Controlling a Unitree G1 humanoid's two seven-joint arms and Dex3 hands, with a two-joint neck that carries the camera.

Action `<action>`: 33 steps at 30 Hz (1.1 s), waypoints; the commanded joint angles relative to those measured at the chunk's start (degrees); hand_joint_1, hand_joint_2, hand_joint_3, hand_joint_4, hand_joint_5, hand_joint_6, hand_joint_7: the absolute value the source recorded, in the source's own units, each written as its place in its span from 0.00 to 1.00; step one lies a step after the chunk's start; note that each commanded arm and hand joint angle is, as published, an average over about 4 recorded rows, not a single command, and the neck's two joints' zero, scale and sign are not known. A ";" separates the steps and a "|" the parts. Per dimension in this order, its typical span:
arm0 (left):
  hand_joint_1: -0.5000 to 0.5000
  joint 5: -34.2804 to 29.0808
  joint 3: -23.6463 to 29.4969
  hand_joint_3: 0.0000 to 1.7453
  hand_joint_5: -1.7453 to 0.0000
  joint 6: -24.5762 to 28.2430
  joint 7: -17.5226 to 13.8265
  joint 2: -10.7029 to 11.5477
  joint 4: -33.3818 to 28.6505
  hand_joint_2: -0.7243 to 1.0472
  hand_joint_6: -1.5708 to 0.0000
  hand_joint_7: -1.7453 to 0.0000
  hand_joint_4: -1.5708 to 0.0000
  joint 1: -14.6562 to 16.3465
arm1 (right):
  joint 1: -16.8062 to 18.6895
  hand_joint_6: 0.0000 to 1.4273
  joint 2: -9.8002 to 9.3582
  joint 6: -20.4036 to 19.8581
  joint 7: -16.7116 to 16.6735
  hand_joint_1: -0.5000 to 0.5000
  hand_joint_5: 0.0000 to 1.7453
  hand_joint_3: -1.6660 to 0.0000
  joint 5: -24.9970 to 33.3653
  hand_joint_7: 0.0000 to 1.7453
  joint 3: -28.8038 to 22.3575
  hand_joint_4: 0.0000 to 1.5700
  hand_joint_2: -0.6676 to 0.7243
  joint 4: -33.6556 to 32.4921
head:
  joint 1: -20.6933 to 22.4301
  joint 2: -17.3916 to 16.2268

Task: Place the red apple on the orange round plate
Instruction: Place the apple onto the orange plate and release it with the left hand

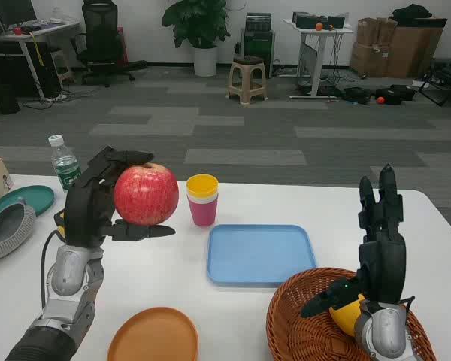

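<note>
my left hand [98, 197] lifts the red apple [146, 194] clear of the tabletop, fingers [139, 232] wrapped around it; the orange round plate [153, 335] waits below them. my right hand [381, 239] hovers, fingers spread.

Place: open office or lab room.
Evidence: behind the white table [286, 207], grey carpet, black office chair [100, 37], desks, stacked cardboard boxes [397, 45], potted plant [201, 30].
</note>
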 commanded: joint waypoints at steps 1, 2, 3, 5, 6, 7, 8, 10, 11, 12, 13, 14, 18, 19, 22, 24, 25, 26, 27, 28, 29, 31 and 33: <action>0.98 0.01 -2.43 0.02 0.00 0.00 0.17 -0.35 0.23 0.80 0.35 0.24 0.05 -0.21 | -0.81 0.00 -0.31 0.02 -0.11 0.29 0.00 1.00 0.37 0.00 0.08 0.02 0.95 -0.10 | 0.24 0.24; 0.98 0.00 -2.44 0.01 0.00 0.00 0.17 -0.35 0.23 0.80 0.35 0.24 0.05 -0.21 | -0.81 0.00 -0.31 0.02 -0.11 0.29 0.00 1.00 0.37 0.00 0.08 0.02 0.95 -0.10 | 0.21 0.27; 0.98 -0.02 -2.46 0.00 0.00 0.00 0.17 -0.35 0.23 0.80 0.35 0.24 0.05 -0.24 | -0.81 0.00 -0.31 0.02 -0.11 0.29 0.00 1.00 0.37 0.00 0.08 0.03 0.95 -0.10 | 0.11 0.24; 0.98 -0.02 -2.46 0.00 0.00 0.00 0.17 -0.35 0.23 0.80 0.35 0.24 0.05 -0.24 | -0.81 0.00 -0.31 0.02 -0.11 0.29 0.00 1.00 0.37 0.00 0.08 0.04 0.95 -0.10 | 0.08 0.28; 0.98 -0.02 -2.46 0.01 0.00 0.00 0.17 -0.35 0.23 0.80 0.35 0.24 0.05 -0.24 | -0.81 0.00 -0.31 0.02 -0.11 0.29 0.00 1.00 0.37 0.00 0.08 0.04 0.95 -0.10 | -0.01 0.26; 0.98 -0.02 -2.46 0.01 0.00 0.00 0.17 -0.35 0.23 0.80 0.35 0.24 0.05 -0.24 | -0.81 0.00 -0.31 0.02 -0.11 0.29 0.00 1.00 0.37 0.00 0.05 0.04 0.95 -0.10 | -0.06 0.27; 0.98 -0.02 -2.46 0.01 0.00 0.00 0.17 -0.35 0.23 0.80 0.35 0.24 0.05 -0.24 | -0.81 0.00 -0.31 0.02 -0.11 0.29 0.00 1.00 0.37 0.00 0.03 0.04 0.95 -0.10 | -0.08 0.27; 0.98 -0.02 -2.46 0.01 0.00 0.00 0.17 -0.35 0.23 0.80 0.35 0.24 0.05 -0.24 | -0.81 0.00 -0.31 0.02 -0.11 0.29 0.00 1.00 0.41 0.00 -0.01 0.04 0.95 -0.10 | -0.08 0.27; 0.98 -0.02 -2.46 0.01 0.00 0.00 0.17 -0.35 0.23 0.80 0.35 0.24 0.05 -0.24 | -0.81 0.00 -0.31 0.02 -0.11 0.29 0.00 1.00 0.44 0.00 -0.01 0.04 0.95 -0.10 | -0.08 0.27; 0.98 -0.02 -2.46 0.01 0.00 0.00 0.17 -0.35 0.23 0.80 0.35 0.24 0.05 -0.24 | -0.81 0.00 -0.31 0.02 -0.11 0.29 0.00 1.00 0.46 0.00 -0.01 0.04 0.95 -0.10 | -0.08 0.27; 0.98 -0.02 -2.46 0.00 0.00 0.00 0.17 -0.35 0.26 0.80 0.35 0.24 0.05 -0.26 | -0.81 0.00 -0.31 0.02 -0.11 0.29 0.00 1.00 0.46 0.00 -0.01 0.04 0.95 -0.10 | -0.08 0.27; 0.98 -0.02 -2.46 0.01 0.00 0.00 0.17 -0.35 0.28 0.80 0.35 0.24 0.05 -0.28 | -0.81 0.00 -0.31 0.02 -0.11 0.29 0.00 1.00 0.46 0.00 -0.01 0.04 0.95 -0.10 | -0.09 0.24; 0.98 -0.09 -2.64 0.03 0.00 0.00 0.17 -0.35 0.32 0.80 0.35 0.24 0.05 -0.39 | -0.81 0.00 -0.31 0.02 -0.11 0.29 0.00 1.00 0.46 0.00 0.01 0.04 0.95 -0.10 | -0.10 0.21; 0.98 -0.11 -2.64 0.01 0.00 0.00 0.17 -0.35 0.32 0.80 0.35 0.24 0.05 -0.41 | -0.81 0.00 -0.31 0.02 -0.11 0.29 0.00 1.00 0.46 0.00 0.03 0.04 0.95 -0.10 | -0.10 0.21; 0.98 -0.11 -2.64 0.00 0.00 -0.06 0.17 -0.35 0.32 0.80 0.35 0.24 0.05 -0.41 | -0.81 0.00 -0.31 0.02 -0.11 0.29 0.00 1.00 0.46 0.00 0.03 0.04 0.95 -0.17 | -0.11 0.19; 0.98 -0.11 -2.64 0.00 0.00 -0.09 0.17 -0.35 0.32 0.80 0.35 0.24 0.05 -0.41 | -0.81 0.00 -0.31 0.02 -0.11 0.29 0.00 1.00 0.46 0.00 0.05 0.05 0.95 -0.19 | -0.10 0.11; 0.98 -0.11 -2.64 0.00 0.00 -0.09 0.17 -0.35 0.32 0.80 0.35 0.24 0.05 -0.41 | -0.81 0.00 -0.31 0.02 -0.11 0.29 0.00 1.00 0.46 0.00 0.08 0.05 0.95 -0.19 | -0.09 0.03; 0.98 -0.11 -2.64 0.00 0.00 -0.09 0.17 -0.35 0.32 0.80 0.35 0.24 0.05 -0.41 | -0.81 0.00 -0.31 0.02 -0.11 0.29 0.00 1.00 0.46 0.00 0.05 0.05 0.95 -0.19 | -0.09 -0.02; 0.98 -0.11 -2.64 0.00 0.00 -0.09 0.17 -0.35 0.32 0.80 0.35 0.24 0.05 -0.41 | -0.81 0.00 -0.31 0.02 -0.11 0.29 0.00 1.00 0.46 0.00 0.03 0.05 0.95 -0.19 | -0.09 -0.04; 0.98 -0.11 -2.64 0.00 0.00 -0.09 0.17 -0.35 0.34 0.80 0.35 0.24 0.05 -0.41 | -0.81 0.00 -0.31 0.02 -0.11 0.29 0.00 1.00 0.46 0.00 0.03 0.05 0.95 -0.17 | -0.08 -0.07; 0.98 -0.13 -2.64 0.00 0.00 -0.09 0.17 -0.35 0.37 0.80 0.35 0.24 0.05 -0.41 | -0.81 0.00 -0.31 0.02 -0.11 0.29 0.00 1.00 0.46 0.00 0.03 0.05 0.95 -0.15 | -0.09 -0.04; 0.98 -0.18 -2.68 0.00 0.00 -0.09 0.17 -0.35 0.41 0.80 0.35 0.24 0.05 -0.41 | -0.81 0.00 -0.31 0.02 -0.11 0.29 0.00 1.00 0.48 0.00 0.08 0.05 0.95 -0.10 | -0.53 -2.71; 0.98 -0.20 -3.08 0.01 0.00 -0.09 0.17 -0.22 0.41 0.80 0.35 0.24 0.05 -0.32 | -0.81 0.00 -0.31 0.02 -0.11 0.29 0.00 1.00 0.48 0.00 0.03 0.05 0.95 -0.10 | -0.96 -5.83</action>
